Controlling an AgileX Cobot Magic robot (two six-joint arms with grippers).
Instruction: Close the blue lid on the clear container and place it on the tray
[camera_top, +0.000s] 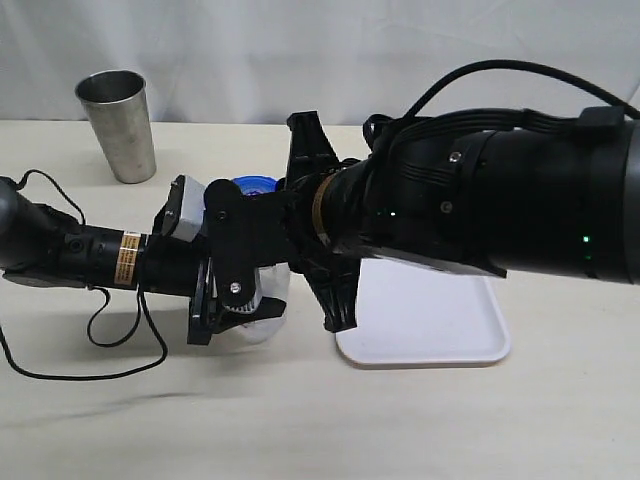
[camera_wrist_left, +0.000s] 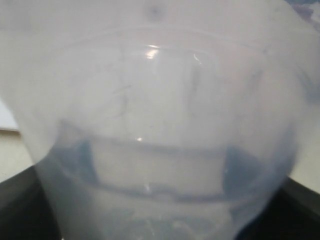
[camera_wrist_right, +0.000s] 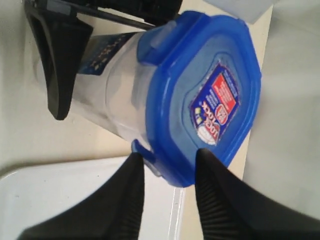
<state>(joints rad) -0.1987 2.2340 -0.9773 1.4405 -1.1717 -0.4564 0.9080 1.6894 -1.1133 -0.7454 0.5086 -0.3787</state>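
The clear container stands upright on the table just left of the tray, with my left gripper shut around its lower body. In the left wrist view its blurred wall fills the picture. The blue lid, with its colourful sticker, sits on the container's mouth, and part of the lid shows past the arms in the exterior view. My right gripper pinches the lid's rim: one finger lies on the top, the other presses a side flap. The left gripper's finger shows against the container.
A steel cup stands at the back left of the table. A black cable loops on the table under the left arm. The white tray's corner lies right below the right gripper's fingers. The bulky right arm hides much of the tray.
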